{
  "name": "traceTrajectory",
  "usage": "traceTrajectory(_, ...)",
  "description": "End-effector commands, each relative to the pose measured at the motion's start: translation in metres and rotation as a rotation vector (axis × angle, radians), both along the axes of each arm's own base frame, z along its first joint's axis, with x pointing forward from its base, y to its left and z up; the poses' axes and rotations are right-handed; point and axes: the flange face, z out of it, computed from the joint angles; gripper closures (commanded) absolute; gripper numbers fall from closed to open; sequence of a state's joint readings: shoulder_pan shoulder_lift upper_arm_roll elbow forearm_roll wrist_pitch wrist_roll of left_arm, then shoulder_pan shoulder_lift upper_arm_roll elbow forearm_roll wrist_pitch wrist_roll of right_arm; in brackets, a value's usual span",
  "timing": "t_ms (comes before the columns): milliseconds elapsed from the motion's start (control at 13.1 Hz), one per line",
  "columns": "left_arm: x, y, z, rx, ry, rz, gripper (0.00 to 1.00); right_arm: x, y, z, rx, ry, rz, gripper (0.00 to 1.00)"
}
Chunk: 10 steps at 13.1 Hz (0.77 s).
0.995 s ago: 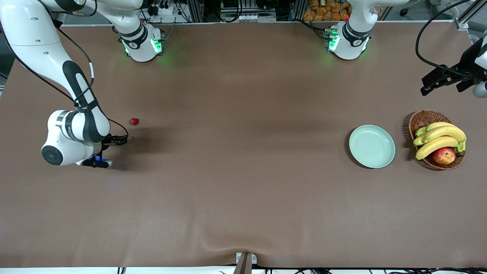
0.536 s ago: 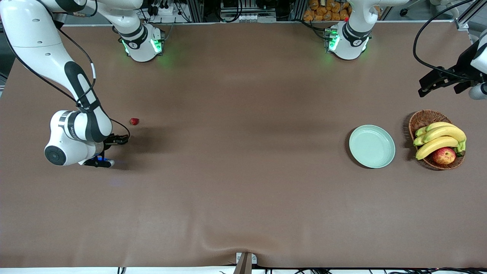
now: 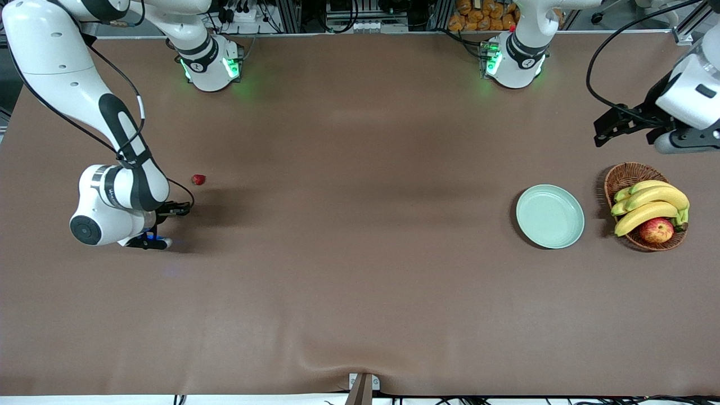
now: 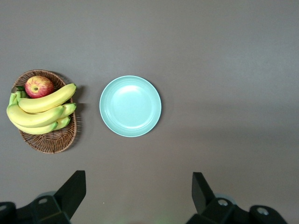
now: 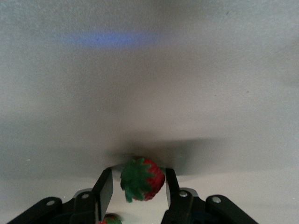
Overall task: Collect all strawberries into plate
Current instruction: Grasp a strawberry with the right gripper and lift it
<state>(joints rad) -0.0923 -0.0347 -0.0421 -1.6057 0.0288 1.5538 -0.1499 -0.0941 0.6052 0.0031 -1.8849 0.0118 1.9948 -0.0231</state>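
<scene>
My right gripper [image 3: 162, 225] is low over the table at the right arm's end, closing on a strawberry [image 5: 142, 179] with its green cap showing; the arm hides that berry in the front view. A second strawberry [image 5: 110, 219] shows partly at the wrist view's edge, under the gripper. A third strawberry [image 3: 198, 179] lies on the table beside the gripper, farther from the front camera. The pale mint-green plate [image 3: 550, 216] sits empty at the left arm's end and also shows in the left wrist view [image 4: 130, 106]. My left gripper [image 3: 607, 130] hangs open and empty [image 4: 138, 191] high above the table near the basket.
A wicker basket [image 3: 624, 174] with bananas [image 3: 652, 205] and a red-yellow apple [image 3: 656, 230] stands beside the plate, toward the left arm's end. It also shows in the left wrist view [image 4: 51, 140]. A brown cloth covers the table.
The right gripper has come down a little. The left arm has swung in from the table's end toward the plate and basket.
</scene>
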Motion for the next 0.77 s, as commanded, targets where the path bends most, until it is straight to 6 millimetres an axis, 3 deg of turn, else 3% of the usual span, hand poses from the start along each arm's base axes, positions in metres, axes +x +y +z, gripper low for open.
traceTrajectory(0, 0.005, -0.017, -0.007, -0.016, -0.007, -0.017, 0.00, -0.002, 0.001, -0.001, 0.007, -0.002, 0.012, 0.74)
traceTrajectory(153, 0.009, -0.025, -0.014, -0.017, -0.006, -0.015, 0.00, 0.002, 0.001, 0.004, 0.006, -0.017, 0.011, 0.98)
traceTrajectory(230, 0.010, -0.029, -0.016, -0.017, -0.005, -0.012, 0.00, 0.010, 0.001, 0.014, 0.006, -0.040, 0.006, 1.00)
traceTrajectory(383, 0.014, -0.030, -0.020, -0.018, -0.009, -0.012, 0.00, 0.040, 0.015, 0.052, 0.005, -0.127, 0.018, 1.00)
traceTrajectory(459, 0.015, -0.031, -0.022, -0.017, -0.008, -0.013, 0.00, 0.052, 0.043, 0.074, 0.006, -0.169, 0.047, 1.00)
traceTrajectory(536, 0.016, -0.032, -0.023, -0.019, -0.007, -0.015, 0.00, 0.058, 0.088, 0.092, 0.025, -0.201, 0.028, 1.00)
traceTrajectory(689, 0.016, -0.032, -0.023, -0.019, -0.008, 0.002, 0.00, 0.059, 0.178, 0.107, 0.059, -0.203, -0.149, 1.00)
